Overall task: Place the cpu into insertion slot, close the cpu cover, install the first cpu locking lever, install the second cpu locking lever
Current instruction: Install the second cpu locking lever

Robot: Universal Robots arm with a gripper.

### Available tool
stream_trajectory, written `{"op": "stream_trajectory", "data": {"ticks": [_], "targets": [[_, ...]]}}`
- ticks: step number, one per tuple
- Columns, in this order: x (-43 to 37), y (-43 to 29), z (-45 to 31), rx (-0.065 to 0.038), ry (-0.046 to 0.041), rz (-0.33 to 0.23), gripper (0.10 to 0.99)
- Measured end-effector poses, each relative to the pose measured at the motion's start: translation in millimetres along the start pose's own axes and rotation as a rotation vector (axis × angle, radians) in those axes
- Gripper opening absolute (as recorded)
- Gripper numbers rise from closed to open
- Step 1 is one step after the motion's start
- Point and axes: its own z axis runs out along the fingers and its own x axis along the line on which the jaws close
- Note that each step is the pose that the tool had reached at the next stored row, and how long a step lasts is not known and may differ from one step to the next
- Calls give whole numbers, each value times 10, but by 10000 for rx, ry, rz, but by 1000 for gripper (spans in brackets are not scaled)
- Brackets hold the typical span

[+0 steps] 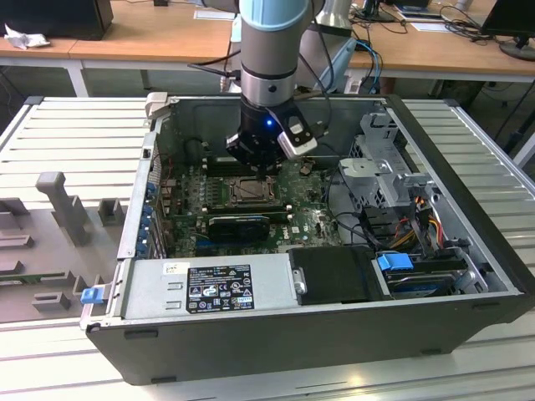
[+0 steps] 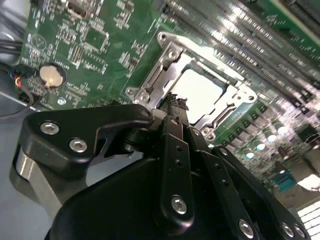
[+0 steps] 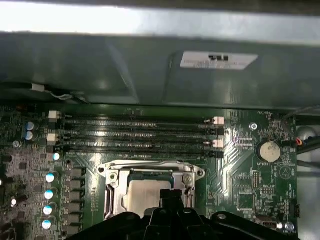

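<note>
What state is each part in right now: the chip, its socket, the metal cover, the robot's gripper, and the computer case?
cpu: seated flat in the socket, pale top showing.
insertion slot: filled by the chip.
cpu cover: lying down around the chip, which shows through its window.
gripper: fingertips together, empty, right at the socket's edge.
computer case: lying on its side, side panel off, board exposed.

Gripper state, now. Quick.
Gripper: fingers shut together, holding nothing visible, tips just over the cpu cover with the cpu seated beneath.
</note>
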Motion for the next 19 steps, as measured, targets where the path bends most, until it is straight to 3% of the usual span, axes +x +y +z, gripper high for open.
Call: {"op": "stream_trajectory", "data": {"ticks": [3,8,14,17,19], "targets": [[0,-13,-26,1,0,1,106],[-2,-28,-143,-2,0,-2,106],[16,-300,-166,-2,2,0,106],[17,-343,-154,-37,138,-46,106],[18,-359,-142,-104,157,-116,106]]}}
